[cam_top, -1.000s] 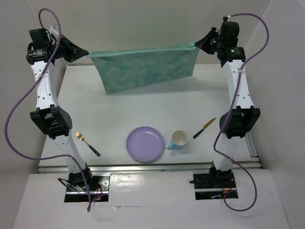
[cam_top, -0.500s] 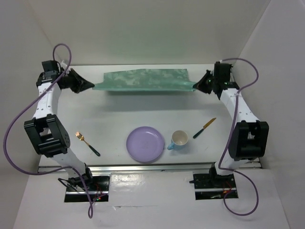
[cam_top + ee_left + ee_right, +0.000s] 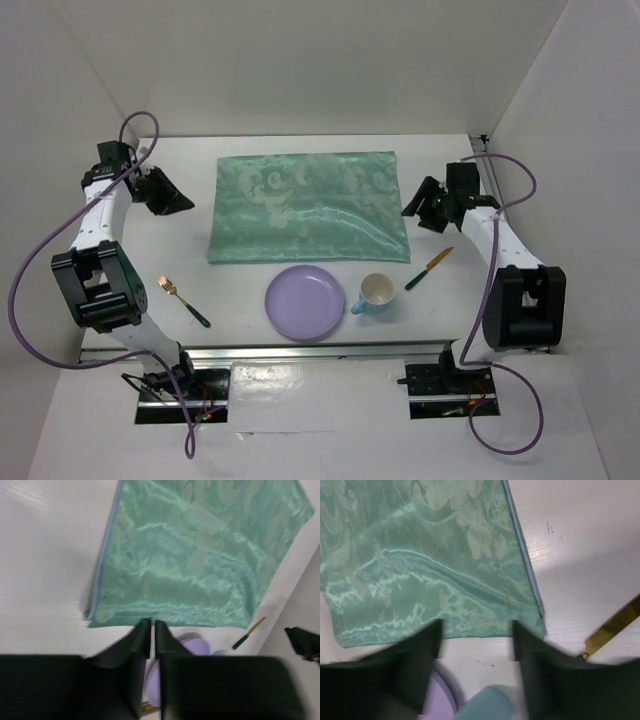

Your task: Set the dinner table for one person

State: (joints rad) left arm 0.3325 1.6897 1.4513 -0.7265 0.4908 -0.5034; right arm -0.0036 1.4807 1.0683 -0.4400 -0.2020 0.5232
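Note:
The teal-green patterned cloth (image 3: 305, 205) lies flat on the white dinner table (image 3: 180, 255), also in the left wrist view (image 3: 200, 555) and the right wrist view (image 3: 430, 555). My left gripper (image 3: 188, 206) is shut and empty just off the cloth's left edge; its tips (image 3: 151, 625) are short of the cloth's corner. My right gripper (image 3: 412, 212) is open and empty off the cloth's right edge (image 3: 476, 627). In front of the cloth are a purple plate (image 3: 305, 301), a light blue cup (image 3: 375, 293), a gold knife (image 3: 429, 268) and a gold fork (image 3: 185, 300).
White walls close in the table at the back and both sides. The plate's far rim nearly touches the cloth's near edge. The knife (image 3: 615, 625) lies close to my right gripper, and the cup (image 3: 487, 705) lies just below it. The fork is at the near left.
The cloth, held stretched in the air between both grippers, has come down flat on the table. Both grippers have let go and drawn back off its side edges.

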